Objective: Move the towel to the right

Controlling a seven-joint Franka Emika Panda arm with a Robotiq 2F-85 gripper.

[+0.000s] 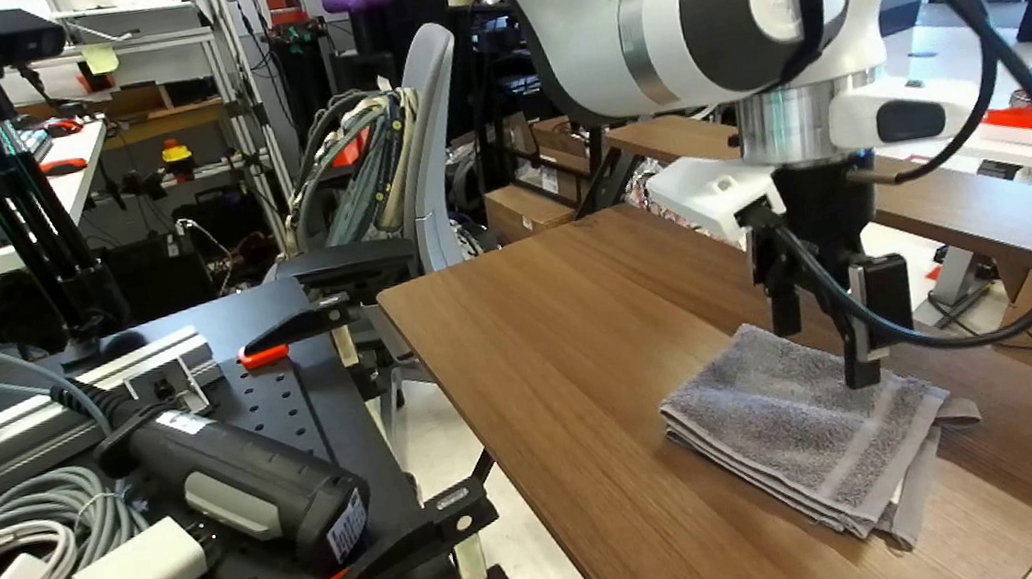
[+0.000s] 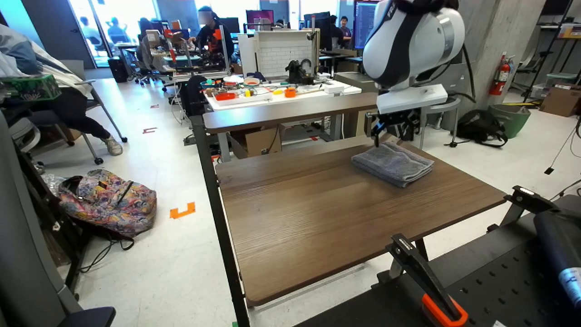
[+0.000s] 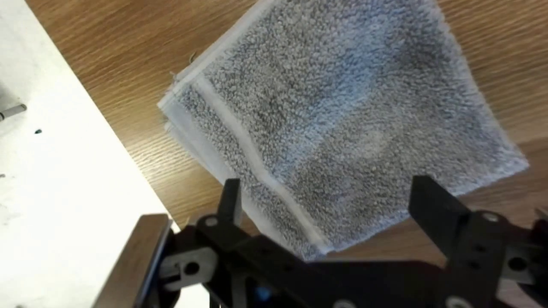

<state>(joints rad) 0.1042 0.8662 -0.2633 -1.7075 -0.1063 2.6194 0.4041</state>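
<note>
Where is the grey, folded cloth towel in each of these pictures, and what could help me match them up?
In an exterior view: the grey, folded cloth towel lies at lower right.
In an exterior view: the towel sits right of centre, about mid-height.
In the wrist view: the towel fills the middle, cut off at the top, the black two-fingered tool overlapping its lower edge.
Shared landmark: the brown wood-grain tabletop under the towel.

Daylight overexposes the windows (image 2: pixel 131 18) at the back of an exterior view. In the wrist view, the floor (image 3: pixel 72 184) is washed out to near-white, and a soft bluish sheen streaks the folded grey towel (image 3: pixel 342 119).
</note>
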